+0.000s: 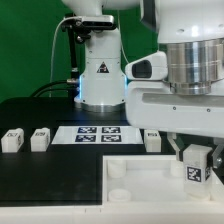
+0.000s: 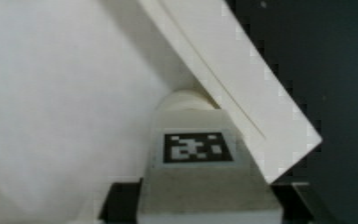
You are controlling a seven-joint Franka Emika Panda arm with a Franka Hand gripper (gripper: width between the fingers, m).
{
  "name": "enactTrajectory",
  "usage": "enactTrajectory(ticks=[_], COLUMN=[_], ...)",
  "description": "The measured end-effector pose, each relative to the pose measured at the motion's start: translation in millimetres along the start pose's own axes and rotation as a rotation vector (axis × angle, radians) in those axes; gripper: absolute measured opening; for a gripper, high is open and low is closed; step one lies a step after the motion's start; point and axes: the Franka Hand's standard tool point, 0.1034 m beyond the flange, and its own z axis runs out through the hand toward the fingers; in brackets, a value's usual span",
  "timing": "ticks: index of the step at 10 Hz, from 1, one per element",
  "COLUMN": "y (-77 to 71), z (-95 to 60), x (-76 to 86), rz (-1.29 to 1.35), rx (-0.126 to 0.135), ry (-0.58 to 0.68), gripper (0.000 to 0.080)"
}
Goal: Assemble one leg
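My gripper [image 1: 195,160] is shut on a leg [image 1: 194,168], a small white block whose black-and-white tag faces the camera. It holds the leg upright over the near right corner of the white tray-like tabletop [image 1: 140,185]. In the wrist view the leg [image 2: 197,150] sits between the two dark fingers [image 2: 126,202] of the gripper [image 2: 206,205]. Its rounded end points at the tabletop's [image 2: 69,110] inner surface, close beside the raised rim [image 2: 247,90]. I cannot tell whether the leg touches the tabletop.
Three more legs lie in a row behind the tabletop: two at the exterior view's left [image 1: 12,139] [image 1: 40,138], one at its right [image 1: 152,139]. The marker board [image 1: 100,133] lies between them. The arm's base [image 1: 100,75] stands behind.
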Motion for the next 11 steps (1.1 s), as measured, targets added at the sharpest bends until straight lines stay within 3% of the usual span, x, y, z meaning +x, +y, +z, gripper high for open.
enactTrajectory(ticks=[1,4,7,9,11], y=[-0.6,-1.3,-1.5,-5.1,-5.2], z=[0.0,1.2,2.0,1.0,1.4], x=[1.3,-1.7,-2.8,-9.7,-9.5], rz=[0.219,0.683,0.661,0.528,0.247], rx=[-0.008,0.006,0.005,-0.006,-0.006], ry=[-0.021,-0.011,-0.004,-0.008,-0.003], gripper=[0.0291,0.0291,0.0292,0.0603,0.0635])
